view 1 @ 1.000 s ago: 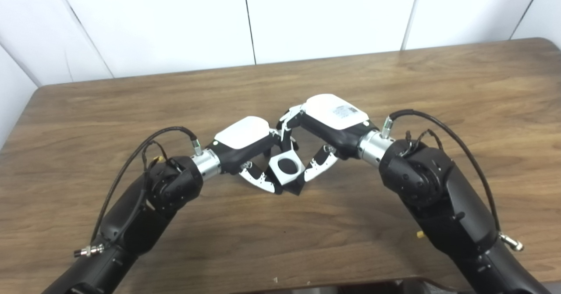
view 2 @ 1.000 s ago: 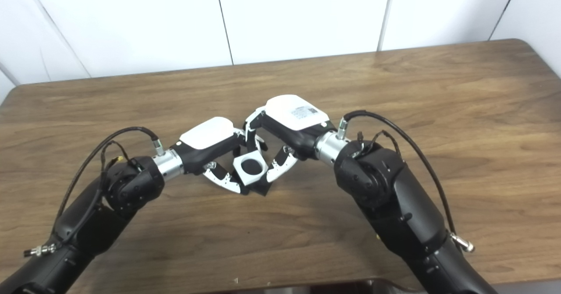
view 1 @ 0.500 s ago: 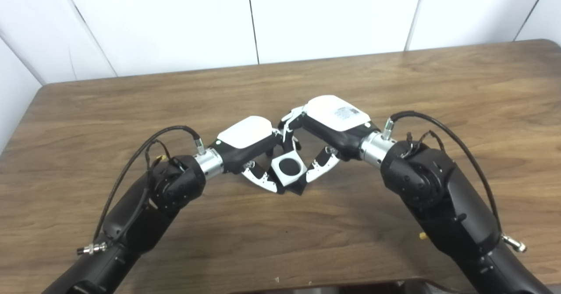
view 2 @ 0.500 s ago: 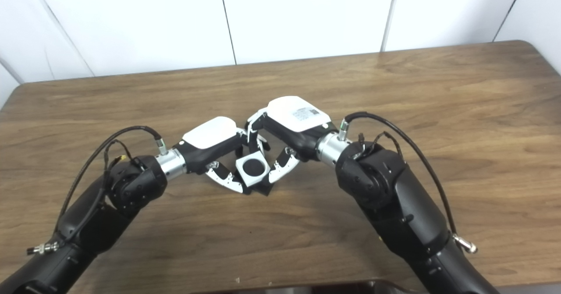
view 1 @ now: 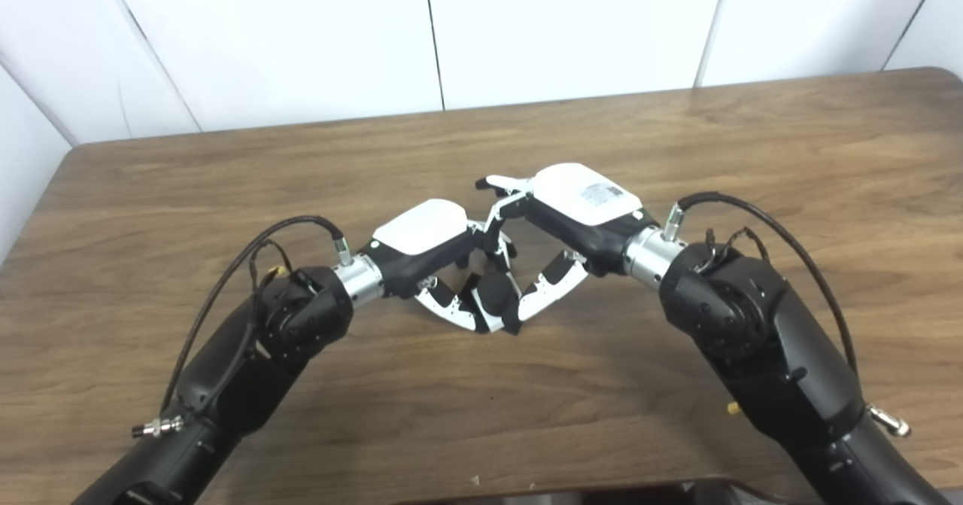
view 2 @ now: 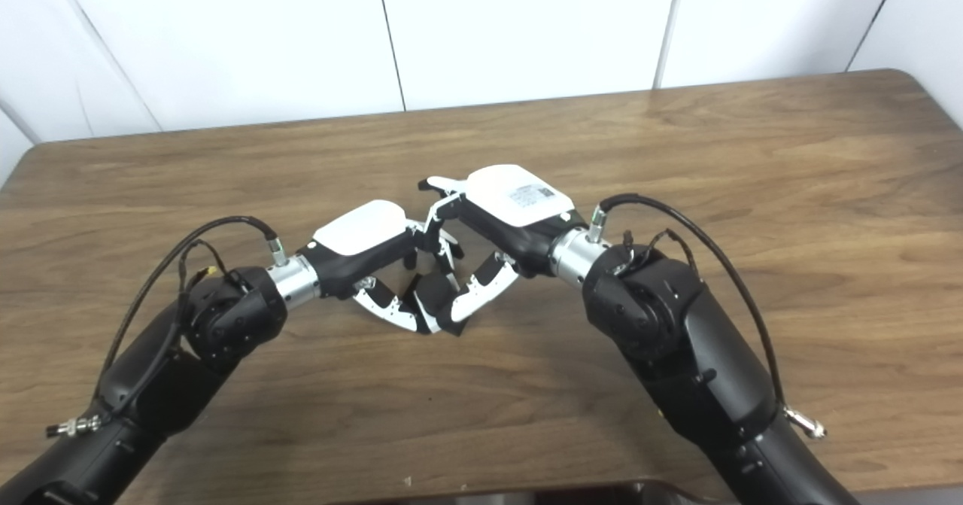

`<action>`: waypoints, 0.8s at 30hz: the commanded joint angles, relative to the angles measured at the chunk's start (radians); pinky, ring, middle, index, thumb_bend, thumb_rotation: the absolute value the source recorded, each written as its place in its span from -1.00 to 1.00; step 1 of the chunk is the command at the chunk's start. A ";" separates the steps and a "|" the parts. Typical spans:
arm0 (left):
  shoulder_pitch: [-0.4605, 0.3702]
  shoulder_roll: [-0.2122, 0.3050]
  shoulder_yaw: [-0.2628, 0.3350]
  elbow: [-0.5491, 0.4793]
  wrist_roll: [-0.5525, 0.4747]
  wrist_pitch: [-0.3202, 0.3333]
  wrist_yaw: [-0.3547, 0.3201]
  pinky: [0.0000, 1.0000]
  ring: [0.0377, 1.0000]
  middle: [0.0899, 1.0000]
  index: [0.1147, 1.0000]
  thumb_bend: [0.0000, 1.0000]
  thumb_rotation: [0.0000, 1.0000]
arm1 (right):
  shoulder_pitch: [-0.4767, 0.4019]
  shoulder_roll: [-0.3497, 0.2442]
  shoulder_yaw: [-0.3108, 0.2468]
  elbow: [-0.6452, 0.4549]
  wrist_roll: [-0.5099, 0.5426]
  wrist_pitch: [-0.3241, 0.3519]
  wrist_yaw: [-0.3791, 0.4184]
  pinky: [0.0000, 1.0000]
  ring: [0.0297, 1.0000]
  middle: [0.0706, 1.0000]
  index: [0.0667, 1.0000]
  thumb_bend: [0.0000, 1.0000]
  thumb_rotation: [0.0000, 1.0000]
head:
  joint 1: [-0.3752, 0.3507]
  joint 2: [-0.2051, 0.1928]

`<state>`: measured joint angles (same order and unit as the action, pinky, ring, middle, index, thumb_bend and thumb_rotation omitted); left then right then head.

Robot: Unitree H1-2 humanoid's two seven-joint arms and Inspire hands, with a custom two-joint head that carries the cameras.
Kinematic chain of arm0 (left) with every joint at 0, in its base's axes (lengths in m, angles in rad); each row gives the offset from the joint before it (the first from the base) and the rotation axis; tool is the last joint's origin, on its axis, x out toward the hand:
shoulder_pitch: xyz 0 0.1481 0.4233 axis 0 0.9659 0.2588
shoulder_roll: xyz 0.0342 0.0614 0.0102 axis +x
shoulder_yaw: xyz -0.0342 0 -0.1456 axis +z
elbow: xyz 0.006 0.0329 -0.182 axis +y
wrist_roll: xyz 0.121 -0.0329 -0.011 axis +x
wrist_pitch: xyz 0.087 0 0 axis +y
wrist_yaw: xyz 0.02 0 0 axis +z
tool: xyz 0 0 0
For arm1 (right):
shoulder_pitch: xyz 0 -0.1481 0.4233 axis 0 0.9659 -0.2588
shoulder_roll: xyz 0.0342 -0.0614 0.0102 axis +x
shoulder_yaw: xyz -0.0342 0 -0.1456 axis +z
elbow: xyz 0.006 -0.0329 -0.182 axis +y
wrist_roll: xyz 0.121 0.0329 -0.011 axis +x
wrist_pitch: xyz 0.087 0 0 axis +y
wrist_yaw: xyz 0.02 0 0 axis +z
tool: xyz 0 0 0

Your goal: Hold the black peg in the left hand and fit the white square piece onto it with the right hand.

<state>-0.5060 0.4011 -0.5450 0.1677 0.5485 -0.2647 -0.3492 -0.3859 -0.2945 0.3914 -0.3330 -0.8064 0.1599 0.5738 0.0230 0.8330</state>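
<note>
Fingers, left hand (view 1: 421, 238): the fingers (view 1: 449, 308) are curled narrow, closed in on the black peg (view 1: 493, 292) from its left side, with the thumb slanting in under it.
Fingers, right hand (view 1: 579, 208): the thumb (view 1: 553, 288) slants down against the right side of the black peg; one finger (view 1: 500, 183) sticks out straight, up and away from the peg, and the others bend down behind it. Whether this hand really grips anything, I cannot tell.
Black peg: a dark rounded shape held off the table (view 1: 677, 136), caught between the two thumbs in the gap where the hands meet.
White square piece (view 1: 493, 317): only a thin pale edge shows, right at the lower side of the black peg; the rest is hidden by the peg and the fingers, so how it sits cannot be made out.
Hands: backs turned up, one on each side of the black peg, fingertips almost meeting behind it.
Arms: both come in low and bend inward toward the black peg, a dark cable (view 1: 248, 257) looping over the left wrist.
Wall (view 1: 564, 23): white panels, well beyond the black peg, past the far table edge.
</note>
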 commanded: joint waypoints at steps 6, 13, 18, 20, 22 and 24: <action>0.037 0.031 -0.039 0.050 0.081 0.057 -0.078 0.23 0.42 0.51 -0.15 0.04 -0.85 | -0.036 -0.004 -0.035 -0.004 0.011 -0.015 -0.036 0.75 0.76 0.82 0.88 0.99 -0.22 | -0.003 -0.003; 0.038 0.034 -0.038 0.059 0.084 0.051 -0.071 0.20 0.41 0.50 -0.15 0.04 -0.85 | -0.038 -0.013 -0.089 0.004 0.023 -0.009 -0.069 0.47 0.67 0.73 0.73 0.67 -0.42 | -0.014 -0.007; 0.038 0.040 -0.037 0.052 0.085 0.055 -0.077 0.18 0.41 0.51 -0.15 0.04 -0.84 | -0.032 -0.005 -0.157 0.023 0.083 0.007 -0.107 0.31 0.58 0.63 0.59 0.55 -0.55 | -0.014 -0.008; 0.038 0.041 -0.037 0.050 0.084 0.057 -0.079 0.18 0.40 0.51 -0.15 0.04 -0.84 | -0.030 0.003 -0.181 0.027 0.102 0.019 -0.122 0.27 0.55 0.60 0.56 0.55 -0.57 | -0.014 -0.007; 0.040 0.042 -0.035 0.052 0.081 0.054 -0.075 0.16 0.38 0.50 -0.15 0.04 -0.84 | -0.027 0.011 -0.205 0.029 0.125 0.032 -0.140 0.19 0.49 0.56 0.52 0.55 -0.57 | -0.015 -0.008; 0.041 0.043 -0.033 0.054 0.081 0.049 -0.070 0.16 0.38 0.49 -0.15 0.04 -0.84 | -0.019 0.029 -0.244 0.041 0.180 0.031 -0.174 0.16 0.45 0.54 0.50 0.56 -0.60 | -0.017 -0.009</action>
<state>-0.5066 0.4035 -0.5449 0.1680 0.5485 -0.2646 -0.3503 -0.3805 -0.2865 0.1773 -0.2877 -0.6682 0.1922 0.4546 0.0046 0.8237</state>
